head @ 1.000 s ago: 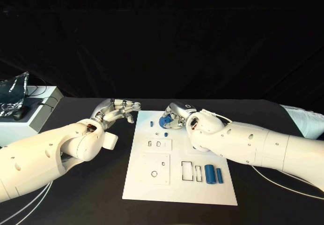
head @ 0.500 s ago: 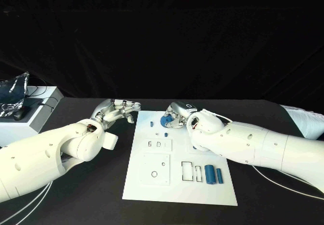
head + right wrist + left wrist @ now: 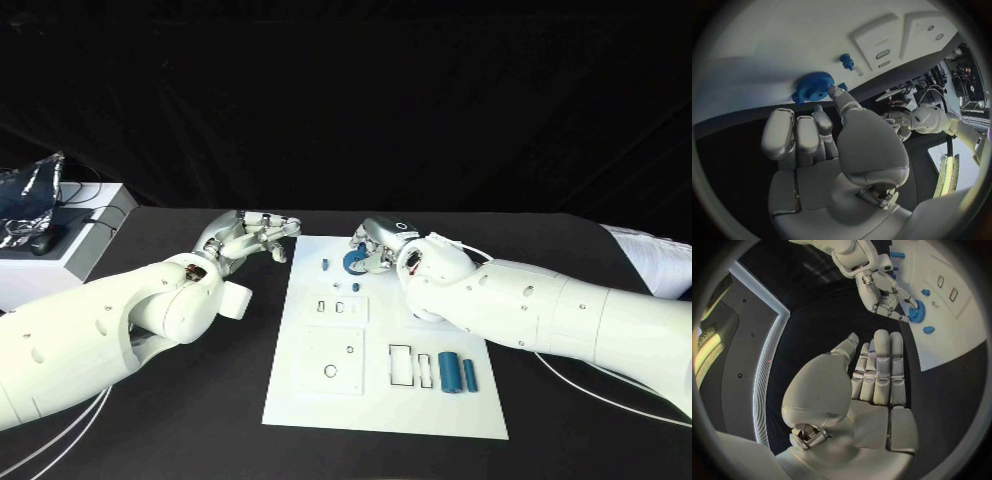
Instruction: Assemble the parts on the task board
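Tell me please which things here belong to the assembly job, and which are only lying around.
Belonging to the job:
- task board
- blue gear, touched by the right robot hand
- two blue cylinders
- small blue pegs

Only lying around:
- white box at the table's far left
- crumpled foil on it
- left robot hand, holding nothing

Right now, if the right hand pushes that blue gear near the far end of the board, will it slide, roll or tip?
The blue gear is tilted up against the right hand's fingers, so it would probably tip, not roll. It looks rigid, small and likely light. The right hand touches its toothed rim, which should offer some grip.
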Controlling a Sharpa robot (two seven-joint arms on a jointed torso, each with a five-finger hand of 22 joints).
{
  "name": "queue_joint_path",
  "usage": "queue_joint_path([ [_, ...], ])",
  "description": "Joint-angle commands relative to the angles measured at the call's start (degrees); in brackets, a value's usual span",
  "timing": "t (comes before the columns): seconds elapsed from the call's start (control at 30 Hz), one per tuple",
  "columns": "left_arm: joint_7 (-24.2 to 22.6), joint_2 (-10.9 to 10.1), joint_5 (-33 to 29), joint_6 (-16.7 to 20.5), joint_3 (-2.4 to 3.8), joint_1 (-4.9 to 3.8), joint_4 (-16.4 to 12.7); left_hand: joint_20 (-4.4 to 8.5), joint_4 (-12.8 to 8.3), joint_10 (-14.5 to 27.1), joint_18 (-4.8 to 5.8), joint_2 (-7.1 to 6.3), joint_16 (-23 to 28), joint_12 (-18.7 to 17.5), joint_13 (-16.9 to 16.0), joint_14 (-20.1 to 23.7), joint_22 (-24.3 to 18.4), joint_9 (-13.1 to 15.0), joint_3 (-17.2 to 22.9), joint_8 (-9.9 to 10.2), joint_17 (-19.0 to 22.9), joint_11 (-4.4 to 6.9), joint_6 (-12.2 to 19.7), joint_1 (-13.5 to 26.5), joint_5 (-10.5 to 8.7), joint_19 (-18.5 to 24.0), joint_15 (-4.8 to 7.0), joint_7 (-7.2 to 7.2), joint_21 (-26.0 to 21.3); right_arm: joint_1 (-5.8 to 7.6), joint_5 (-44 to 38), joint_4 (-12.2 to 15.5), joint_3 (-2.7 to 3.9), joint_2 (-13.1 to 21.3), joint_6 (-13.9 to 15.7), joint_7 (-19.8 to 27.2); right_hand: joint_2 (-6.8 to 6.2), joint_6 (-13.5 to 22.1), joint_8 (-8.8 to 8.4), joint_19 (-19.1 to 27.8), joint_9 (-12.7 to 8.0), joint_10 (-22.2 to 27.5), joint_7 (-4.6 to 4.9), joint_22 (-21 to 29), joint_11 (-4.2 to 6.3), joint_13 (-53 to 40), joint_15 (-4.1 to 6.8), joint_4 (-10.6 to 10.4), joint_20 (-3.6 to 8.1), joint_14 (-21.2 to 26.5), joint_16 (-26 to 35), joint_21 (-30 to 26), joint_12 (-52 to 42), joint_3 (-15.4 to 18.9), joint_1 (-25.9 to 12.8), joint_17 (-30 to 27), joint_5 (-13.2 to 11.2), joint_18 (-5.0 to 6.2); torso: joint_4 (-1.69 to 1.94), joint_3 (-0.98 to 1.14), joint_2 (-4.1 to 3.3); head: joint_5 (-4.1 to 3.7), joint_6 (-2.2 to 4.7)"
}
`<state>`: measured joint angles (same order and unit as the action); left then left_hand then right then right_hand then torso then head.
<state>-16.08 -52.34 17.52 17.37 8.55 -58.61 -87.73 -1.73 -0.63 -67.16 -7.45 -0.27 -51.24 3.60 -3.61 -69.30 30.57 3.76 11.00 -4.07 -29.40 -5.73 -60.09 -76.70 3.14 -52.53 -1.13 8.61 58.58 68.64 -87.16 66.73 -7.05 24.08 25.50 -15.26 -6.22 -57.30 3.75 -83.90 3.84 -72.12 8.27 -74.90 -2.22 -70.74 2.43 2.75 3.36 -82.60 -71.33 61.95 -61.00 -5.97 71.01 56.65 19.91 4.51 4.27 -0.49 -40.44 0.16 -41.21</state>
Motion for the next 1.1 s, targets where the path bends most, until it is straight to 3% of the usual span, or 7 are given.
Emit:
queue_joint_path([
  [0.03,-0.47,0.01,0.19,-0.58,0.05,-0.02,-0.19,0.19,-0.01,0.38,-0.61,0.00,-0.19,0.07,0.05,0.26,-0.06,0.03,0.31,0.28,0.06,0.02,0.31,0.38,-0.13,0.38,0.04,0.13,0.28,-0.02,0.88,-0.08,-0.01,-0.07,-1.62,1.39,-1.33,1.06,-0.16,-3.01,-0.02,0.60,0.70,-8.47,-0.12,0.44,-0.37,-3.39,-0.64,0.06,0.16,-0.10,0.18,1.24,-0.02,0.17,-1.55,1.17,-0.05,0.01,0.02,0.09,-0.07],
  [0.13,-0.46,0.02,0.19,-0.58,0.05,-0.02,-0.14,0.19,-0.01,0.38,-0.61,0.00,-0.19,0.07,0.05,0.26,-0.06,0.03,0.31,0.28,0.06,0.02,0.31,0.38,-0.13,0.38,0.04,0.13,0.28,-0.03,1.14,-0.08,-0.02,0.05,-1.81,1.45,-2.37,1.00,-0.16,-3.05,-0.02,0.80,0.67,-8.48,-0.12,0.82,-0.40,-6.30,-0.67,0.02,0.15,-0.07,-0.03,1.39,0.53,0.29,-1.66,1.20,-0.08,0.02,-0.02,0.09,-0.09],
  [0.47,-0.48,0.04,0.19,-0.50,0.05,-0.01,0.09,0.19,-0.01,0.38,-0.61,0.00,-0.19,0.07,0.05,0.26,-0.06,0.03,0.31,0.28,0.06,0.02,0.31,0.38,-0.13,0.38,0.04,0.13,0.28,-0.12,2.05,0.30,-0.04,1.07,-2.42,1.71,-1.30,-0.33,-0.13,-3.10,0.01,0.49,0.26,-8.52,0.18,0.78,-0.19,-5.59,-0.52,0.00,0.14,0.12,-0.55,1.71,0.59,0.40,-0.77,1.13,-0.06,0.14,-0.02,0.03,-0.17],
  [0.67,-0.50,0.00,0.19,-0.48,0.05,-0.01,0.10,0.19,-0.01,0.38,-0.61,0.00,-0.19,0.07,0.05,0.26,-0.06,0.03,0.31,0.28,0.06,0.02,0.31,0.38,-0.13,0.38,0.04,0.13,0.28,-0.19,2.84,0.39,-0.08,1.84,-2.75,1.90,-0.07,-0.90,-0.10,-3.10,0.01,0.42,0.08,-8.54,0.28,0.69,-0.12,-6.37,-0.43,-0.04,0.10,0.19,-0.69,1.84,-0.70,0.47,0.28,1.07,-0.11,0.13,0.00,-0.01,-0.15],
  [0.83,-0.56,0.04,0.19,-0.52,0.05,0.00,0.12,0.19,-0.01,0.38,-0.61,0.00,-0.19,0.07,0.05,0.26,-0.06,0.03,0.31,0.28,0.06,0.02,0.31,0.38,-0.13,0.38,0.04,0.13,0.28,-0.22,4.44,1.14,-0.09,3.42,4.92,4.15,1.05,-0.84,-0.11,-3.10,-0.02,0.38,0.16,-8.53,0.28,0.66,-0.09,-4.64,-0.33,-0.06,0.10,0.19,-0.76,1.66,-0.30,0.53,1.06,1.02,-0.06,0.19,0.04,-0.13,-0.02],
  [0.97,-0.63,0.03,0.19,-0.51,0.05,0.02,0.33,0.15,0.00,0.47,-0.63,0.02,-0.21,0.07,0.06,0.27,-0.27,0.04,0.29,0.27,0.17,0.00,0.35,0.31,-0.13,0.41,0.03,0.15,0.37,-0.12,10.88,3.87,0.25,6.72,14.15,11.37,0.33,-0.14,-0.16,-3.04,-0.05,0.57,0.40,-8.44,0.16,0.89,-0.16,-3.76,-0.38,0.04,0.38,-0.16,-0.44,1.57,0.12,0.19,0.08,1.10,-0.21,0.31,0.08,0.01,0.23],
  [1.1,-0.69,0.12,0.19,-0.52,0.04,0.08,0.74,0.15,0.00,0.47,-0.63,0.02,-0.21,0.07,0.06,0.27,-0.27,0.04,0.29,0.27,0.17,0.00,0.35,0.31,-0.13,0.41,0.03,0.15,0.37,0.58,16.14,7.32,0.62,10.73,17.02,17.56,-0.37,1.49,-0.16,-2.75,-0.05,1.55,0.86,-8.22,-0.19,1.70,-0.42,-3.61,-0.64,0.21,1.06,-1.19,0.67,1.38,0.38,-0.44,-1.18,1.28,-0.40,0.31,0.18,-0.26,0.70],
])
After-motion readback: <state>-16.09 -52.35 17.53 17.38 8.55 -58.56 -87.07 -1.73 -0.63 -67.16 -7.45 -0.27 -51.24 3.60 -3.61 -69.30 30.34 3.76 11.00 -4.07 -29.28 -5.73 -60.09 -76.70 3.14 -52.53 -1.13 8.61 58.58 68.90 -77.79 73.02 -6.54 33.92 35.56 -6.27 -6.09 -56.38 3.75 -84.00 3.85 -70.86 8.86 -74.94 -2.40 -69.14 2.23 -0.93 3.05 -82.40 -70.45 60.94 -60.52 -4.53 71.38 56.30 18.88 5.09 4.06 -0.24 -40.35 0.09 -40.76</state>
